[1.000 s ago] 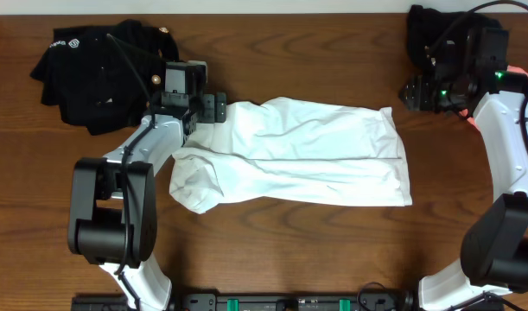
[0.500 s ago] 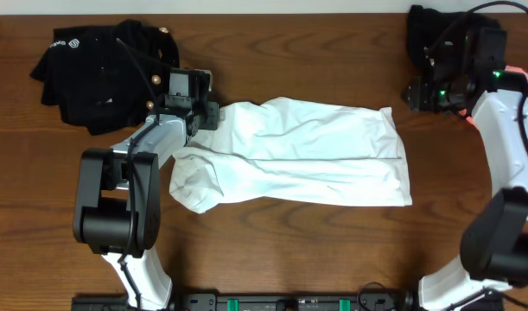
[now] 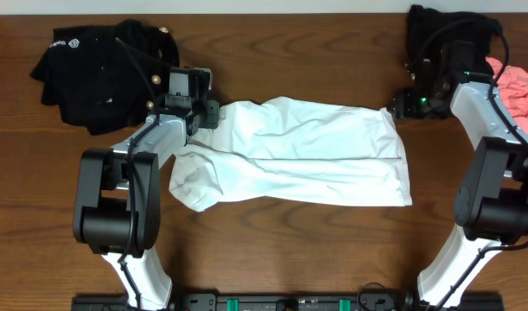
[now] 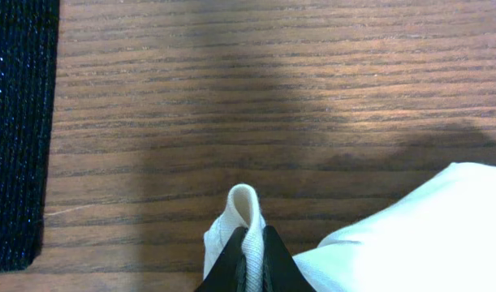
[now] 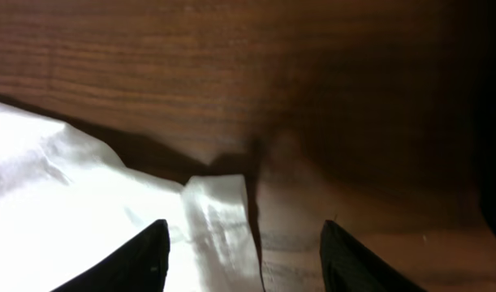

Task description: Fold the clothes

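The white T-shirt [image 3: 307, 155], one of the clothes, lies lengthwise across the table's middle, its left end bunched. My left gripper [image 3: 213, 113] is shut on the shirt's top left corner; in the left wrist view a ribbed white fold [image 4: 244, 212] sticks up out of the closed left gripper [image 4: 248, 258]. My right gripper [image 3: 399, 106] hangs open at the shirt's top right corner. In the right wrist view that corner [image 5: 219, 212] lies between the spread fingers [image 5: 146, 258] of the right gripper [image 5: 243, 243], nearer the left one.
A black garment [image 3: 95, 65] with gold buttons is heaped at the back left, close behind the left arm, and shows as a dark knit edge [image 4: 20, 130]. Another black piece [image 3: 432, 26] and a pink piece [image 3: 518, 91] lie at the back right. Bare wood [image 3: 281, 242] runs along the front.
My left gripper has closed on the shirt's top left corner. The right arm has swung left and forward from the black pile to the shirt's top right corner, uncovering the pink piece.
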